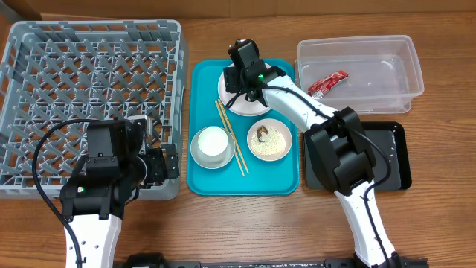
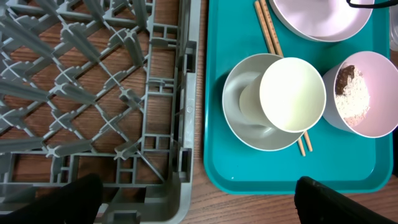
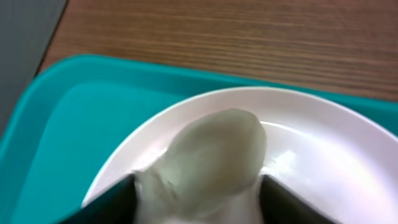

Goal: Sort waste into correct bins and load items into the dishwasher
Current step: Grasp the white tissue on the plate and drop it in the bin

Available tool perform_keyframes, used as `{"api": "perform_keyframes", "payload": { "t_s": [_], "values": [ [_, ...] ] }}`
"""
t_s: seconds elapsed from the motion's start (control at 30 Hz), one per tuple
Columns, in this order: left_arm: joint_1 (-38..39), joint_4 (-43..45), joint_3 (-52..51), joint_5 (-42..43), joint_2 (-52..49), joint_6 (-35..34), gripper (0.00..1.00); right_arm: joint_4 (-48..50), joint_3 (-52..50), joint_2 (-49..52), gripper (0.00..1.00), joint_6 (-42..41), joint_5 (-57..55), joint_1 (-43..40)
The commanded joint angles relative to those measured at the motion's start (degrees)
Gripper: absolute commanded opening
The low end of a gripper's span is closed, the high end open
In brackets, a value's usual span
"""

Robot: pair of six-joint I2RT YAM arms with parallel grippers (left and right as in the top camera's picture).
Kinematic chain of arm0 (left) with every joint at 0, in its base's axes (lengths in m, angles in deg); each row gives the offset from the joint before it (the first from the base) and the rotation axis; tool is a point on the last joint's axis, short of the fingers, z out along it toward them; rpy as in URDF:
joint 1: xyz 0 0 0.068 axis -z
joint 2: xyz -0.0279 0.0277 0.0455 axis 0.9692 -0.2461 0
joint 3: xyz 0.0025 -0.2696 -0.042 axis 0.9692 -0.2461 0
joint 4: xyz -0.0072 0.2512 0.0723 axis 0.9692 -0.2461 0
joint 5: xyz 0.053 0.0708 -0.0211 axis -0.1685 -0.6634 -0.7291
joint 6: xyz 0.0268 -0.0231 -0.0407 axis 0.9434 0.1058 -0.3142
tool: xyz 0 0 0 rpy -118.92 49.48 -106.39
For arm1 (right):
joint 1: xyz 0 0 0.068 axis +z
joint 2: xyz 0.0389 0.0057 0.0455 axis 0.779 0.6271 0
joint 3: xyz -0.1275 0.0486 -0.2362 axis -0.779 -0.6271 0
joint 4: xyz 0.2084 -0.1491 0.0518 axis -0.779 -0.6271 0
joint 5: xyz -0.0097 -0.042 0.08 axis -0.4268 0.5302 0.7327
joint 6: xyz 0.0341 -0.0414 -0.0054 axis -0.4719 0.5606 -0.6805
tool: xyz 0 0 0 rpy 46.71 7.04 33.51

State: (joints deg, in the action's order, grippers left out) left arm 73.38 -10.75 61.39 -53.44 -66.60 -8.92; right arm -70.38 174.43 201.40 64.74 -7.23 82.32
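A crumpled white tissue wad lies on the large white plate at the back of the turquoise tray. My right gripper is closing its dark fingers around the wad. From overhead, the right gripper hides the tissue. The white cup sits in the grey bowl. The small dish holds rice and a brown scrap. Chopsticks lie between them. My left gripper hangs open over the rack's corner. The red wrapper lies in the clear tub.
The grey dish rack fills the left of the table. The turquoise tray is in the middle. The black tray lies at the right, partly under the right arm. Bare wood runs along the front edge.
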Motion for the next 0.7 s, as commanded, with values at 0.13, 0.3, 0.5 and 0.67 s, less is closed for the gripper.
{"api": "perform_keyframes", "payload": {
  "t_s": [0.13,0.3,0.5,0.67],
  "values": [
    [-0.24,0.07,1.55,0.44,0.07,-0.33,1.00,-4.98,-0.28,-0.20,0.35,-1.01,1.66,0.07],
    [-0.24,0.04,1.55,0.46,0.09,-0.35,1.00,-8.24,-0.11,-0.33,0.11,-3.69,2.58,0.07],
    [-0.24,0.07,1.55,0.44,0.09,-0.33,1.00,-14.91,3.21,-2.95,0.04,-3.63,2.54,-0.90],
    [-0.24,0.04,1.55,0.44,0.09,-0.33,1.00,-21.05,5.49,-8.37,0.04,-3.67,2.51,-2.69]
  ]
}}
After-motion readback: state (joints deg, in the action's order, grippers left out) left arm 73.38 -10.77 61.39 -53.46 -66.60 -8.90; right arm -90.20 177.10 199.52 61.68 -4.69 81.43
